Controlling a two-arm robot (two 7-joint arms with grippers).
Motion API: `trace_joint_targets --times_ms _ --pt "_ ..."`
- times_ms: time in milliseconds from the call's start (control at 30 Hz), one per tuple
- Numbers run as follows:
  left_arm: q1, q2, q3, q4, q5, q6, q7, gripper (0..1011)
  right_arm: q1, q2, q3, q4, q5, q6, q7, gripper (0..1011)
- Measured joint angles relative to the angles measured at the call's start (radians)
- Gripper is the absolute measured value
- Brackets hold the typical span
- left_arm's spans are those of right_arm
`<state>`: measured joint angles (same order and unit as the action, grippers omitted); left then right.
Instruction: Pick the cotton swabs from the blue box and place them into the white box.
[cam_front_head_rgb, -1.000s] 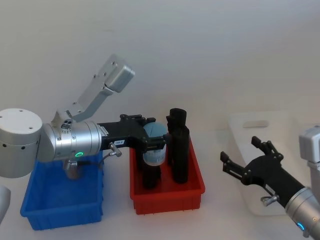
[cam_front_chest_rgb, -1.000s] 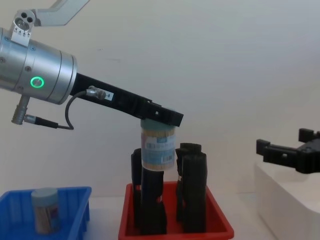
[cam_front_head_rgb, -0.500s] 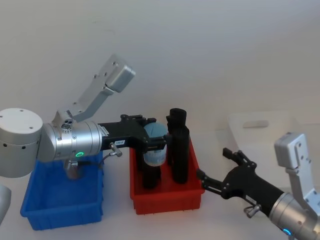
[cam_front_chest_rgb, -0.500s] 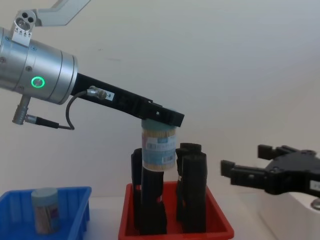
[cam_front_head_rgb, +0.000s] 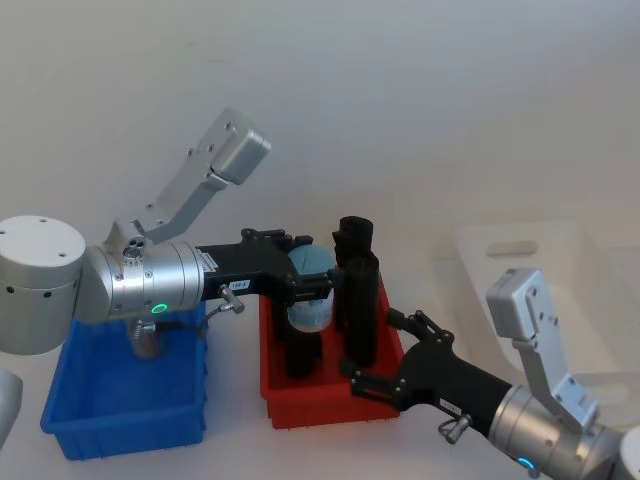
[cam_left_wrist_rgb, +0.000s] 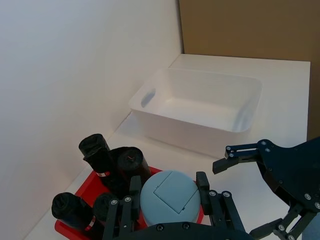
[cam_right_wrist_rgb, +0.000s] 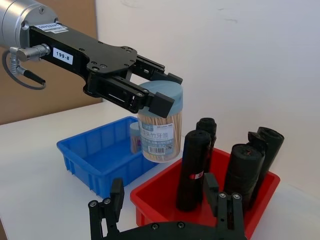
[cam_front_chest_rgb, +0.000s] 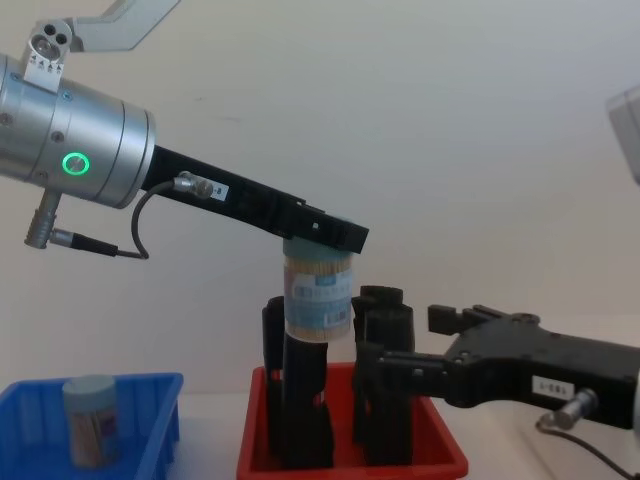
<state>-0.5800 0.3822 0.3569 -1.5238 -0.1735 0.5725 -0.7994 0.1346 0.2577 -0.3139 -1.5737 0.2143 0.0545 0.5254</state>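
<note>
My left gripper (cam_front_head_rgb: 310, 284) is shut on a jar of cotton swabs (cam_front_head_rgb: 308, 306), holding it upright in the air over the red tray; the clear jar (cam_front_chest_rgb: 318, 298) with its grey lid (cam_left_wrist_rgb: 170, 196) hangs from the fingers. Another cotton swabs jar (cam_front_head_rgb: 148, 340) stands in the blue box (cam_front_head_rgb: 120, 420) at the left. Off to the right lies the white box (cam_front_head_rgb: 560, 262), open-topped and with nothing inside it (cam_left_wrist_rgb: 200, 107). My right gripper (cam_front_head_rgb: 370, 348) is open at the tray's front right corner, pointing towards the held jar (cam_right_wrist_rgb: 160, 127) and apart from it.
A red tray (cam_front_head_rgb: 330, 405) sits between the two boxes and holds several tall black upright objects (cam_front_head_rgb: 358, 290), close under and beside the held jar. The left arm's silver body (cam_front_head_rgb: 130, 285) hangs over the blue box. A pale wall stands behind.
My right arm has swung left from over the white box to the red tray's front right corner, its gripper staying open. The left gripper and its jar have not moved.
</note>
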Motion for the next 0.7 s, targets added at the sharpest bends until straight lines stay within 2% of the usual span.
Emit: trace_joint_targets --times_ms 333,700 --pt "0.0 0.0 0.0 0.0 0.0 0.0 0.0 669 0.06 -0.036 -0.013 0.065 -0.024 -0.015 0.026 1002" --pt "0.0 0.0 0.0 0.0 0.0 0.0 0.0 669 0.111 -0.056 -0.014 0.127 -0.028 -0.04 0.06 1001"
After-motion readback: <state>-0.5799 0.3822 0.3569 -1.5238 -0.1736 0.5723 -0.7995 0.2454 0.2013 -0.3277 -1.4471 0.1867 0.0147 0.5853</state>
